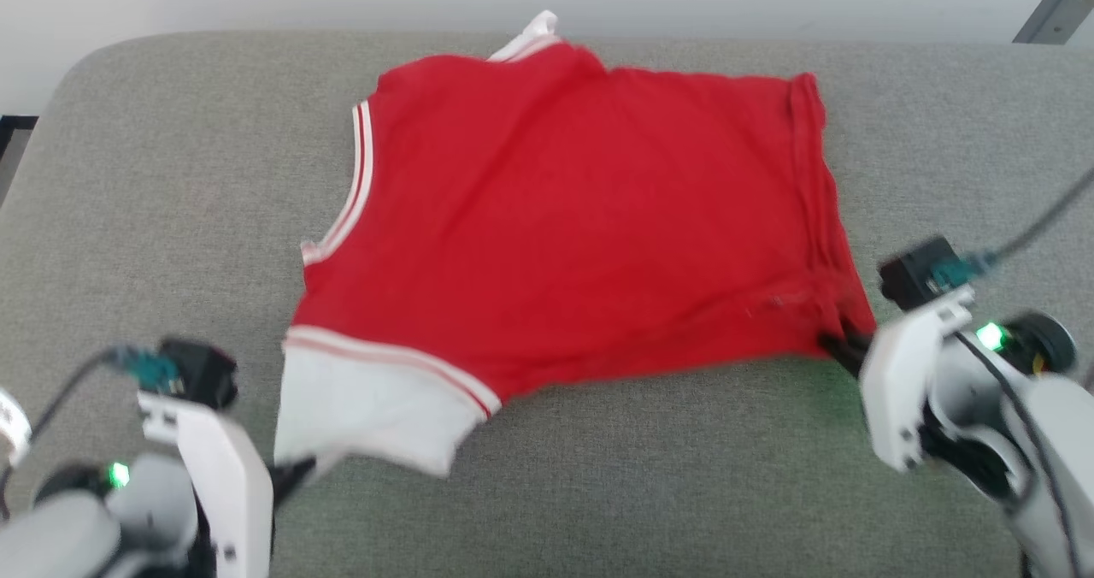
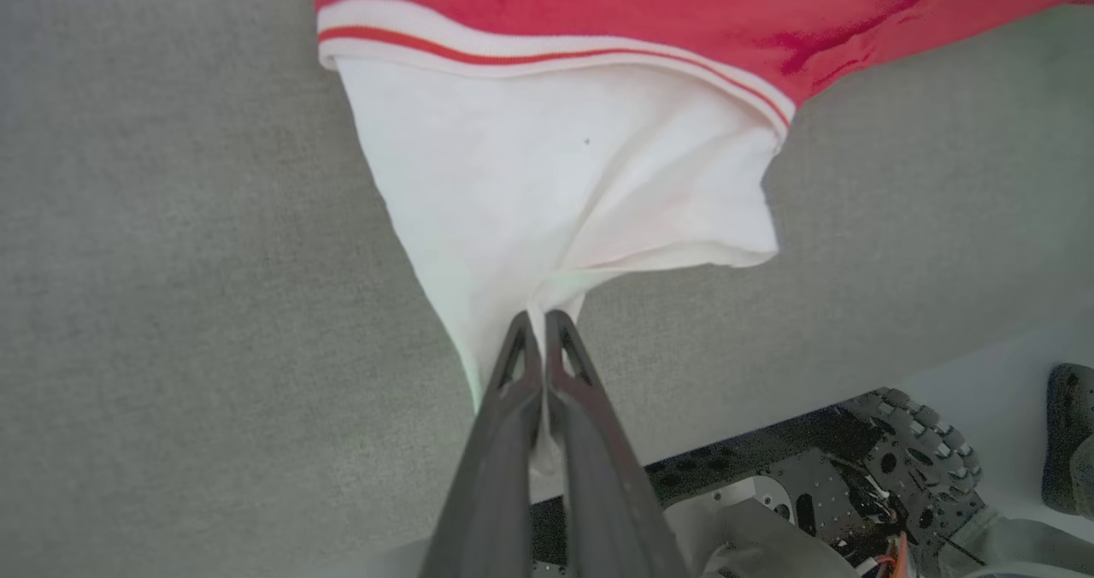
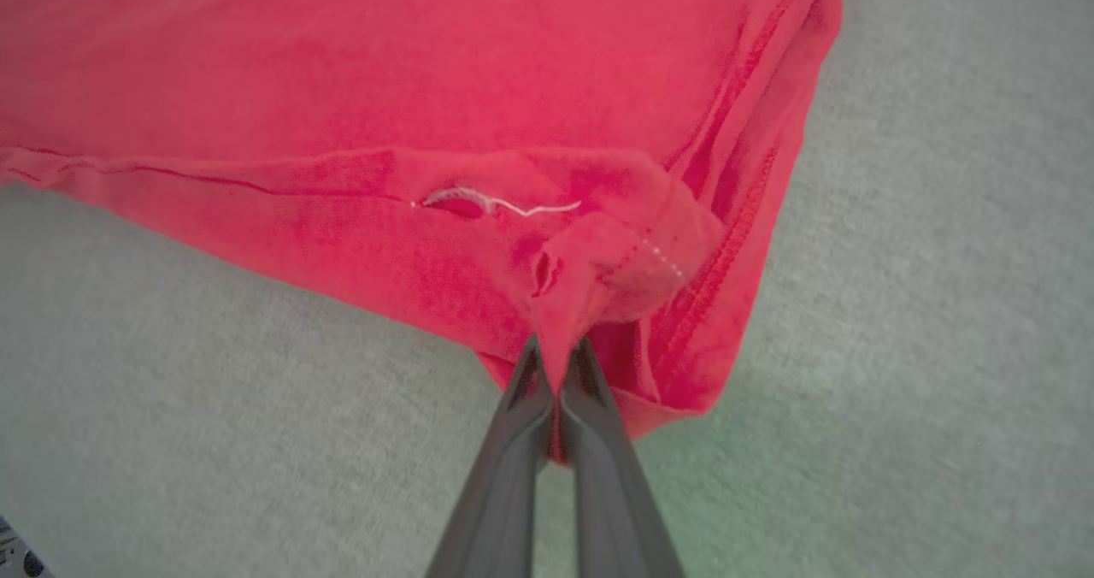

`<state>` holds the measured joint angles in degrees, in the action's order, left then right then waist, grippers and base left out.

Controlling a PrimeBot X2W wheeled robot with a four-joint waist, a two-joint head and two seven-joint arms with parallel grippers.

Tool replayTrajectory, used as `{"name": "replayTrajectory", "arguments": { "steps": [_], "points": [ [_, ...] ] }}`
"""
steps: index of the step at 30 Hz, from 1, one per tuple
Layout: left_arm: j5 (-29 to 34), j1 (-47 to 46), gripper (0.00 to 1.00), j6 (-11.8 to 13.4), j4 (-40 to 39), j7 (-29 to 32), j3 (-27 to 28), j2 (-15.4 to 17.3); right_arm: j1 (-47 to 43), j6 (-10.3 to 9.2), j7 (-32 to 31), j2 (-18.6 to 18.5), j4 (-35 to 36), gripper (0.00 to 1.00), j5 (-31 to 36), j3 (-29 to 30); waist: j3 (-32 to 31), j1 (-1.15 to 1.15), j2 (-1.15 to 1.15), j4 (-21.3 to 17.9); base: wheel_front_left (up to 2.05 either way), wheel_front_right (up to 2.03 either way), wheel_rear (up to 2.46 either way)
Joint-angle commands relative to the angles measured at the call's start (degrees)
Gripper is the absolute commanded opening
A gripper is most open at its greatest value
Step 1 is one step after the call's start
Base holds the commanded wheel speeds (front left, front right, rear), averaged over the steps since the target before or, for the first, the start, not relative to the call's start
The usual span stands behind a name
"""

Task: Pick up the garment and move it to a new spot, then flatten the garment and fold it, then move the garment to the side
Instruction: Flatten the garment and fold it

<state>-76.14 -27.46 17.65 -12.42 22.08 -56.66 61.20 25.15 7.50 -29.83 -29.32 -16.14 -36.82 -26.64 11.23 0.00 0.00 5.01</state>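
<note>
- Across the middle of the grey padded surface (image 1: 171, 176) the garment (image 1: 564, 219) lies spread out, plain red side up, with its long side running left to right in the head view
- At the garment's left end a white-and-red striped trim (image 1: 361, 176) curves round an opening
- A second striped band (image 1: 385, 357) crosses the near-left corner, and past it a flap of white fabric (image 1: 367, 415) reaches toward the robot
- A small piece of white sleeve pokes out at the far edge
- The left gripper (image 1: 295, 475) sits at the lower left with its jaws pressed together on the tip of the white flap
- In the left wrist view its two dark fingers (image 2: 513, 407) pinch the cloth to a point, and the white fabric fans out from there up to the striped band
- The right gripper (image 1: 842, 347) sits at the right with its jaws clamped on the near-right corner of the red hem
- In the right wrist view its fingers meet on a bunched fold of red cloth, with the rest of the hem lying flat on the grey surface beside them
- Close to that pinch a loose pale thread (image 3: 504, 204) trails along a seam, and a small hole (image 3: 543, 272) shows in the fold
- A green light (image 1: 990, 336) glows on the right wrist and another on the left
- Part of the robot's base (image 2: 855, 475) shows below the edge of the padded surface in the left wrist view
</note>
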Motion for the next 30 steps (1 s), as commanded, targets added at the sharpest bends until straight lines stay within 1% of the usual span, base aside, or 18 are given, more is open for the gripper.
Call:
{"name": "replayTrajectory", "arguments": {
  "steps": [1,4,6,9,12,17,18,19,22,24,25,27,30],
  "points": [
    [-0.8,1.5,0.00,0.8,-1.0,-0.4,-0.4,0.4,-1.9,-0.02,-0.9,-0.8,2.0,0.00,-0.6,0.5,-0.1,0.00,0.00,0.1,0.00,0.00,0.00],
    [-1.9,4.6,0.00,3.2,-4.7,-0.9,-1.1,1.7,-7.6,-0.02,-4.2,-3.4,8.7,0.00,-1.7,2.4,-0.2,0.00,0.00,0.1,0.00,0.00,0.00],
    [-2.8,6.5,0.00,4.3,-6.6,-1.1,-1.7,2.1,-11.0,-0.01,-6.4,-5.0,12.6,0.00,-2.2,3.3,-0.2,0.00,0.00,0.2,0.00,0.00,0.00],
    [-4.1,9.0,0.00,5.7,-8.6,-1.2,-2.7,2.5,-15.6,-0.02,-9.1,-6.8,17.8,0.00,-3.2,4.8,-0.2,0.00,0.00,0.2,0.00,0.00,0.00],
    [-4.7,10.4,0.00,6.6,-10.1,-0.9,-3.4,2.8,-19.0,-0.02,-11.1,-8.1,21.5,0.00,-4.2,6.4,0.1,0.00,0.00,0.1,0.00,0.00,0.00],
    [-4.2,9.4,0.00,7.6,-11.5,-1.1,-2.3,4.4,-22.5,-0.02,-11.9,-6.9,25.1,0.00,-4.4,10.5,0.6,0.00,0.00,0.0,0.00,0.00,0.00],
    [-4.2,9.4,0.00,7.6,-11.5,-1.1,-2.3,4.4,-22.5,-0.02,-11.9,-6.9,25.1,0.00,-4.4,10.5,0.6,0.00,0.00,0.0,0.00,0.00,0.00],
    [-2.9,7.7,0.00,7.7,-12.3,-0.6,-1.3,5.8,-23.3,-0.02,-12.1,-5.9,26.4,0.00,-4.2,12.4,0.9,0.00,0.00,-0.1,0.00,0.00,0.00],
    [-1.1,4.0,0.00,7.8,-13.6,0.4,0.6,8.0,-23.6,-0.02,-12.7,-4.1,28.6,0.00,-3.1,15.6,1.5,0.00,0.00,-0.2,0.00,0.00,0.00],
    [1.0,0.8,0.00,7.0,-13.7,1.3,2.1,9.0,-23.0,-0.02,-12.9,-2.7,29.8,0.00,-1.8,17.7,2.1,0.00,0.00,-0.4,0.00,0.00,0.00],
    [1.0,0.8,0.00,7.0,-13.7,1.3,2.1,9.0,-23.0,-0.02,-12.9,-2.7,29.8,0.00,-1.8,17.7,2.1,0.00,0.00,-0.4,0.00,0.00,0.00],
    [2.9,-2.7,0.00,6.0,-13.0,2.4,3.4,9.5,-21.9,-0.02,-13.4,-0.9,30.7,0.00,-0.1,19.7,2.7,0.00,0.00,-0.7,0.00,0.00,0.00],
    [5.6,-7.9,0.00,3.6,-10.4,4.2,4.8,8.2,-19.8,-0.02,-14.3,2.1,31.3,0.00,2.2,21.9,3.8,0.00,0.00,-1.4,0.00,0.00,0.00]
  ]
}}
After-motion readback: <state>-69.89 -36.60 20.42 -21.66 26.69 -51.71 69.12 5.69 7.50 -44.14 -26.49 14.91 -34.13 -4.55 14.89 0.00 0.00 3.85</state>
